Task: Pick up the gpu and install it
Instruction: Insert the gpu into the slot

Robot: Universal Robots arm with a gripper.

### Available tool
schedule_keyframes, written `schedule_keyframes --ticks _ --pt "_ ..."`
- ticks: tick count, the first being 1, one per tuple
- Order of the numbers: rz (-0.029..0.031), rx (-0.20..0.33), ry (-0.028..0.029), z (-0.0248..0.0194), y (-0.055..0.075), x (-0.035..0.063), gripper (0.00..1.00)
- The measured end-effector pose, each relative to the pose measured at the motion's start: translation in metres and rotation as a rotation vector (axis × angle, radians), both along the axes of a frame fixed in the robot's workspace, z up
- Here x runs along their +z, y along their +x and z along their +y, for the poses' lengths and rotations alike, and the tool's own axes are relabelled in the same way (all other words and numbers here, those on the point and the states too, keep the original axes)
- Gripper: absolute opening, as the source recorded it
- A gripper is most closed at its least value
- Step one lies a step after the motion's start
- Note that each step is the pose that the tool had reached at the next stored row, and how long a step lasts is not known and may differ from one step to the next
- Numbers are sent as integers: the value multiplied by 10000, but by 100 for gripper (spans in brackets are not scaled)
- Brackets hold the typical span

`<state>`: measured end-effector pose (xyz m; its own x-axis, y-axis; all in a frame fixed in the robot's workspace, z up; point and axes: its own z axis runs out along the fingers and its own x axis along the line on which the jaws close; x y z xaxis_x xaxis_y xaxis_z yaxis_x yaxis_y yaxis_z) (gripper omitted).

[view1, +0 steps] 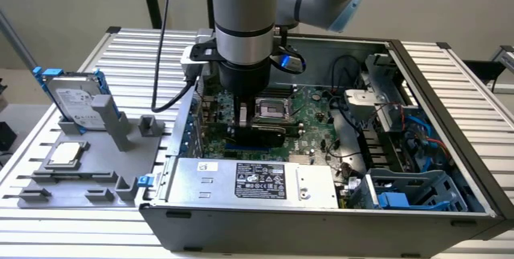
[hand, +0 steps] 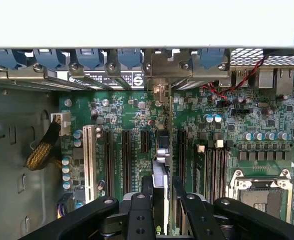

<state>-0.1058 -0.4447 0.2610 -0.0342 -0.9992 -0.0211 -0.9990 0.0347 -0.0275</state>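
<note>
The gpu (hand: 160,170) shows edge-on in the wrist view as a thin upright card, its silver bracket (hand: 160,93) against the case's rear slot openings. It stands over a blue expansion slot (hand: 162,140) on the green motherboard (hand: 126,115). My gripper (hand: 162,202) is shut on the gpu, one black finger (hand: 139,212) on each side of it. In the exterior view the gripper (view1: 250,125) reaches down into the open computer case (view1: 321,217), with the dark gpu (view1: 269,134) just beneath it, beside the CPU socket (view1: 271,108).
A silver power supply (view1: 249,180) lines the case's near wall, and drive cages with blue parts (view1: 410,193) sit at the exterior view's right. Outside the case, a grey fixture (view1: 88,171) holds a hard drive with blue rails (view1: 74,99) and a CPU (view1: 66,153).
</note>
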Motion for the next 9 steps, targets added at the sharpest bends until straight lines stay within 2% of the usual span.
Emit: schedule_keyframes --ticks 9 --pt "3 -44 -3 0 0 -17 26"
